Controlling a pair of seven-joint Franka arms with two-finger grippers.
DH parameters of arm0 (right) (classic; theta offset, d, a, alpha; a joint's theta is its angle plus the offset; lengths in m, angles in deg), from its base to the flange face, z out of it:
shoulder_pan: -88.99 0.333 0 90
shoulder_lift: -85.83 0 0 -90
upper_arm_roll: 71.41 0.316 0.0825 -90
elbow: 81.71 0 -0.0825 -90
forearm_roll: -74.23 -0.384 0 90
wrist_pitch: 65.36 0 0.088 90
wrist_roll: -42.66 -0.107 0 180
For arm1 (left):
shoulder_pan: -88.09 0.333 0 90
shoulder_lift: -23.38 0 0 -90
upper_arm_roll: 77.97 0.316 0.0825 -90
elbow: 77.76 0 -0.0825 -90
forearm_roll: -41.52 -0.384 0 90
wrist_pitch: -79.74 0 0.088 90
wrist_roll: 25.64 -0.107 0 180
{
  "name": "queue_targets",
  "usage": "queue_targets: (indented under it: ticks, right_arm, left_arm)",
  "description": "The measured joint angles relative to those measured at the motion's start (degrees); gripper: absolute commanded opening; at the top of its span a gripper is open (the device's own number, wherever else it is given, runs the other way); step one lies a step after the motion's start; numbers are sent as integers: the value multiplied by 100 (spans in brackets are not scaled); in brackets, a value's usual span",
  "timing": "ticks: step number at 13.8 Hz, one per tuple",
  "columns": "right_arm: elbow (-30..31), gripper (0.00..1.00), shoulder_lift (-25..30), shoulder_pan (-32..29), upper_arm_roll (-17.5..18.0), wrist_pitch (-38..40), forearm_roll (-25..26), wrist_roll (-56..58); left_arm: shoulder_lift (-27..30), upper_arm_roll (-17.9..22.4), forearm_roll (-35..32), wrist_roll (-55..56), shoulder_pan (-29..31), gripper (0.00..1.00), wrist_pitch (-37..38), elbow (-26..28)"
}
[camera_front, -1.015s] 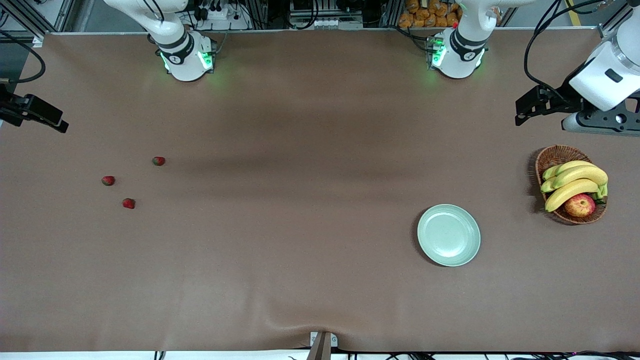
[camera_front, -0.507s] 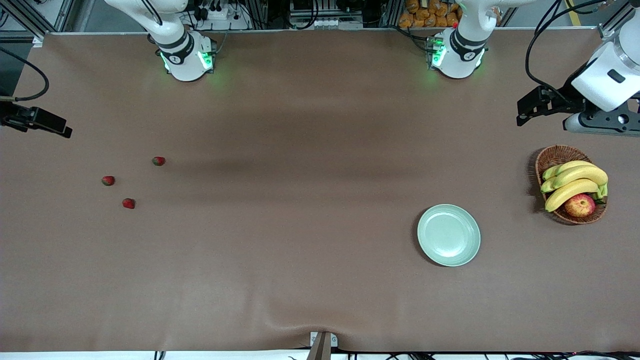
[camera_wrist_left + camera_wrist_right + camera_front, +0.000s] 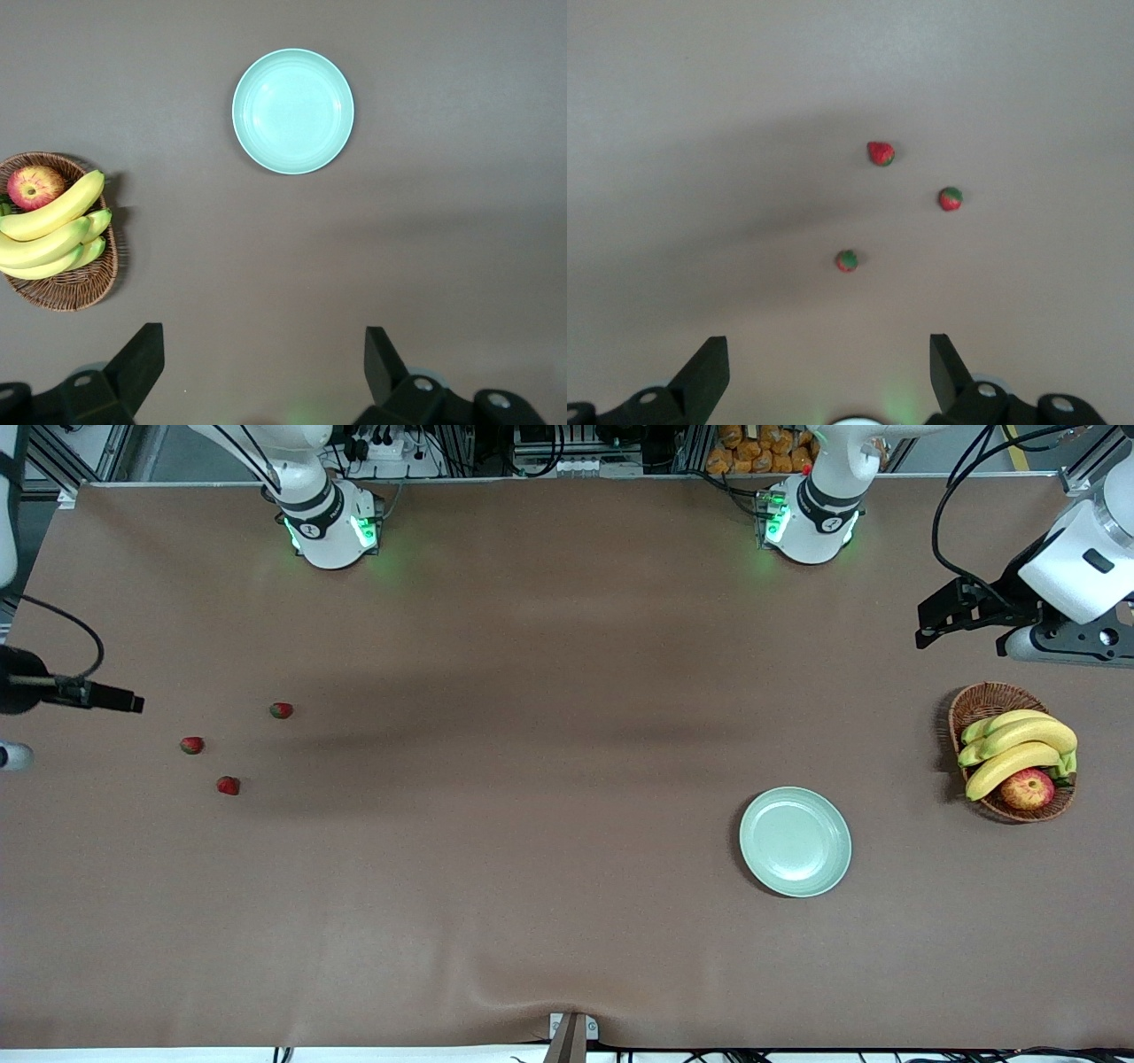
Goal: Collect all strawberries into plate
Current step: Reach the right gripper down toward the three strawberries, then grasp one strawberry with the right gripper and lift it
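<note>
- Three strawberries lie loosely grouped on the brown table, in the middle left of the front view, toward the right arm's end.
- The pale green plate sits bare in the lower right of that view, well apart from the berries.
- A wicker basket holding bananas and an apple stands near the plate, at the right edge, toward the left arm's end.
- The right gripper hangs over the table beside the strawberries, fingers spread, holding nothing.
- The left gripper hovers over the table near the basket, fingers spread wide, likewise holding nothing.
</note>
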Motion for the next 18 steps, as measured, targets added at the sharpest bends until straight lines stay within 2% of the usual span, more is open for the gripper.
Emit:
queue_targets:
  ticks: [5, 14, 18]
  right_arm:
    - [871, 100, -291, -417, -10, -1212, 0, 538]
    - [966, 100, -1505, -596, -13, -2250, 0, 602]
    - [971, 100, -1820, -600, -12, -2567, 0, 602]
  left_arm:
    - [-34, 4, 18, 0, 5, 100, 0, -1]
    - [-46, 12, 22, 0, 117, 100, 0, -5]
    - [-64, 12, 26, -10, 171, 100, 2, 0]
